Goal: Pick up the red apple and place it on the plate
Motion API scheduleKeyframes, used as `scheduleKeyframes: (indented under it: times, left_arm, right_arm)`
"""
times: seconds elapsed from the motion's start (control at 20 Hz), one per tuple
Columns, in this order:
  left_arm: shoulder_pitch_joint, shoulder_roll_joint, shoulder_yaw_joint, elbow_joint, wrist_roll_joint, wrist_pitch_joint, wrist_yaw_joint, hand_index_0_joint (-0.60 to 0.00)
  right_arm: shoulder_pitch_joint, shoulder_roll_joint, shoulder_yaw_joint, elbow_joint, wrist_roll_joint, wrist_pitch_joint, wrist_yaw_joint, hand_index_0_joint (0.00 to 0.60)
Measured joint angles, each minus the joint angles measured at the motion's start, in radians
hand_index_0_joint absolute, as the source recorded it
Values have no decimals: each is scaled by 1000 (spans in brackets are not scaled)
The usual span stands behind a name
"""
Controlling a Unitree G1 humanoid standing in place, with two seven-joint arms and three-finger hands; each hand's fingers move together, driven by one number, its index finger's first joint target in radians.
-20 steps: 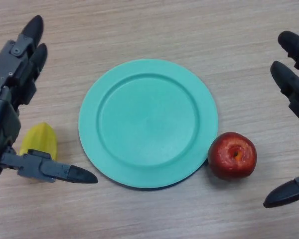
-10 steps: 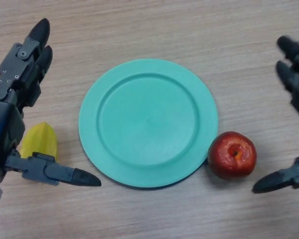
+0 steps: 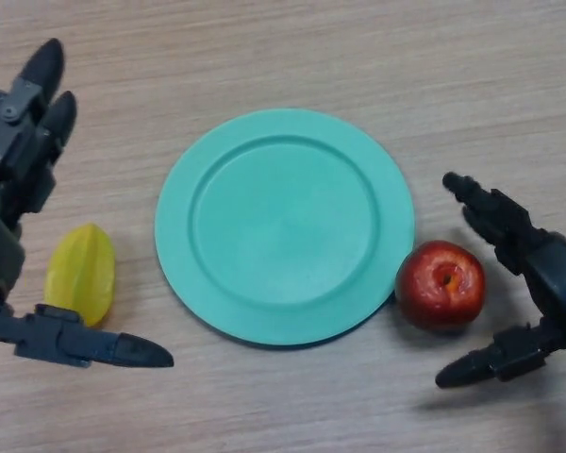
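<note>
While the right hand's (image 3: 547,283) fingers (image 3: 486,212) spread released around the red apple (image 3: 441,283), nothing grips it. It sits on the counter (image 3: 283,47), touching the green plate's (image 3: 283,226) rim. An uneven closure could roll it away.

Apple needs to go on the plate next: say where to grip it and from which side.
Grip the apple around its round middle, coming from its right, where the open right hand already flanks it. The plate touches its left side, so no room there. Its stem dimple faces up.
</note>
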Motion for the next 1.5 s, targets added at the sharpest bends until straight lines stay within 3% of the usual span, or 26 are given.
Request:
scheduleKeyframes:
  times: [0.05, 0.25, 0.4, 0.55, 0.65, 0.7, 0.85, 0.95, 1.0, 1.15, 1.2, 1.25, 1.5]
  left_arm:
    - [0, 0, 4, 0, 0, 0, 0, 0]
    - [0, 0, 11, 5, -2, -2, 0, 0]
    - [11, -1, 17, 16, -2, -23, 0, 0]
    - [14, -3, 60, 16, -50, -27, 0, 0]
    - [13, -3, 83, 15, -58, -27, 0, 0]
    - [9, -3, 87, 15, -63, -27, 0, 0]
    - [-4, -2, 86, 11, -92, -27, 0, 0]
    - [-5, -2, 84, -4, -94, -27, 0, 0]
    - [0, -2, 85, -16, -94, -27, 0, 0]
    - [3, -2, 83, -21, -93, -27, 0, 0]
    - [4, -2, 81, -21, -93, -26, 0, 0]
    - [4, -2, 71, -25, -80, -22, 0, 0]
    - [-17, 0, 9, -25, -46, 11, -1, 0]
  right_arm:
    - [0, 0, 5, 4, -23, 19, -4, 597]
    - [-19, -4, 22, -2, -48, 98, -32, 600]
    - [-37, -38, 14, -69, -131, 147, -31, 600]
    - [-126, -41, 8, -161, -217, 259, -15, 600]
    - [-214, -36, 74, -154, -261, 264, -12, 600]
    - [-242, -25, 112, -144, -303, 261, -6, 600]
    - [-307, 70, 230, -14, -418, 190, -3, 600]
    - [-317, 89, 246, 53, -460, 172, -15, 600]
    - [-317, 88, 243, 58, -461, 173, -22, 552]
    - [-317, 88, 234, 58, -508, 173, -41, 152]
    - [-317, 88, 234, 57, -509, 173, -41, 52]
    - [-317, 88, 234, 39, -480, 180, -41, 0]
    - [-351, 88, 189, -99, -267, 277, -41, 0]
